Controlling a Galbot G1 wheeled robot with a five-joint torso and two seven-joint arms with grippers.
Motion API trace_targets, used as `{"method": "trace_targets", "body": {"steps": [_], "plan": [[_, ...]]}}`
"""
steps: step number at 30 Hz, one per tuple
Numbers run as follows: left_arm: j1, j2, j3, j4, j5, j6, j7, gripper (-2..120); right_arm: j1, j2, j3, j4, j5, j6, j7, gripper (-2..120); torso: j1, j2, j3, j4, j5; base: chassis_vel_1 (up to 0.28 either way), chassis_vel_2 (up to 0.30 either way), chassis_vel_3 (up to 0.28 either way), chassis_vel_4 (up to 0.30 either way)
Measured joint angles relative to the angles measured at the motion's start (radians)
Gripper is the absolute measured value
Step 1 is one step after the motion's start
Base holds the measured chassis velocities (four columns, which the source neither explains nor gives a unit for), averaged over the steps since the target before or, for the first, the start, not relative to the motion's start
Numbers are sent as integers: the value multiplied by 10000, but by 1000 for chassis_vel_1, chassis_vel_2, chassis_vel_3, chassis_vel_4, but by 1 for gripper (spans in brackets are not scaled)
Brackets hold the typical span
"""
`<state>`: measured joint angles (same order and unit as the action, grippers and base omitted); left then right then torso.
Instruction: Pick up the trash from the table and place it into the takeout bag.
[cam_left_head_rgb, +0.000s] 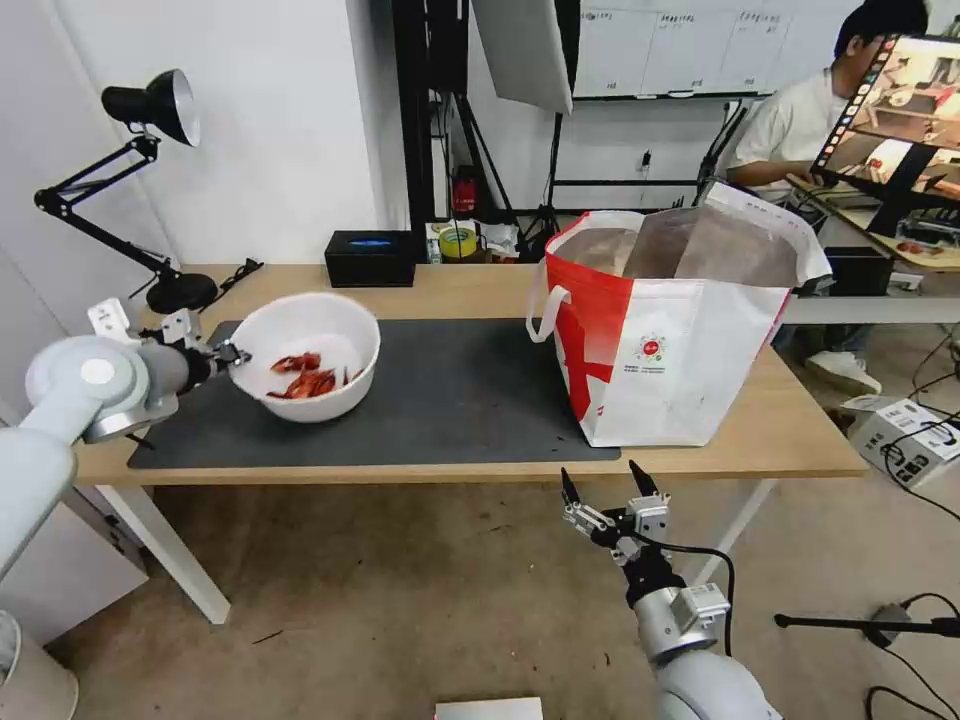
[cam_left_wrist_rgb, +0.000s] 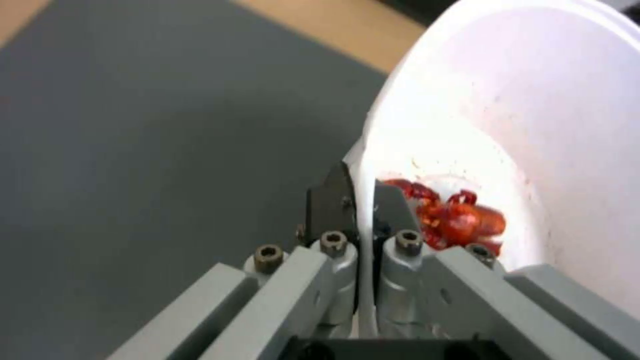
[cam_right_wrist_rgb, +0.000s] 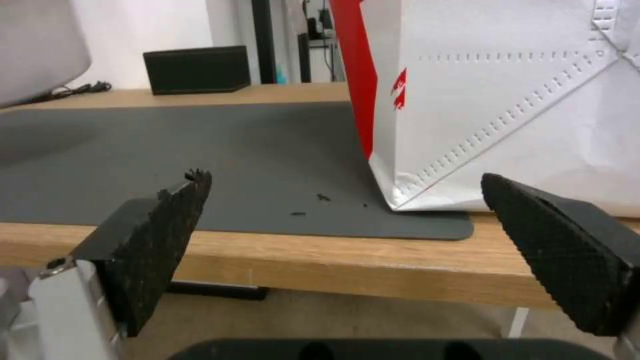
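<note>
Wide-open right gripper (cam_left_head_rgb: 604, 482) hangs before the table (cam_left_head_rgb: 790, 430) (grey mat (cam_left_head_rgb: 460, 400)); left gripper (cam_left_head_rgb: 237, 353) pinches bowl (cam_left_head_rgb: 310, 345).

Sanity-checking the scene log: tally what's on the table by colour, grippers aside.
White: 1, the bowl with red shell scraps, its rim pinched by the left gripper
White and red: 1, the takeout bag
Black: 2, the box and the desk lamp
Dark grey: 1, the mat
Total: 5
The right gripper hangs open in front of the table's front edge.

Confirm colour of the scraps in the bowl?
Red, in the white bowl the left gripper pinches by its rim; left wrist view shows them best.
</note>
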<state>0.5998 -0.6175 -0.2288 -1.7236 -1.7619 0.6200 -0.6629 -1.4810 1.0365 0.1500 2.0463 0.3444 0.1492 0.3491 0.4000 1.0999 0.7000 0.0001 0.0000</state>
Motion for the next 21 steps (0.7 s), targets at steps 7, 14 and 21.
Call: {"method": "trace_targets", "body": {"steps": [7, 14, 21], "plan": [[-1715, -388, 1041, -575, -302, -121, -196, 0, 0, 0, 0, 0, 0, 0, 0, 100, 0, 0, 0, -3, -1, 0, 0, 0, 0], [-3574, -1003, 2279, -462, -632, -311, -512, 0, 0, 1, 1, 0, 0, 0, -1, 100, 0, 0, 0, -2, 1, 0, 0, 0, 0], [-4840, -1570, 3065, -159, -1115, -505, -736, 0, 0, 0, 0, 0, 0, 0, 0, 100, 0, 1, 0, 3, -1, 0, 0, 0, 0]]}}
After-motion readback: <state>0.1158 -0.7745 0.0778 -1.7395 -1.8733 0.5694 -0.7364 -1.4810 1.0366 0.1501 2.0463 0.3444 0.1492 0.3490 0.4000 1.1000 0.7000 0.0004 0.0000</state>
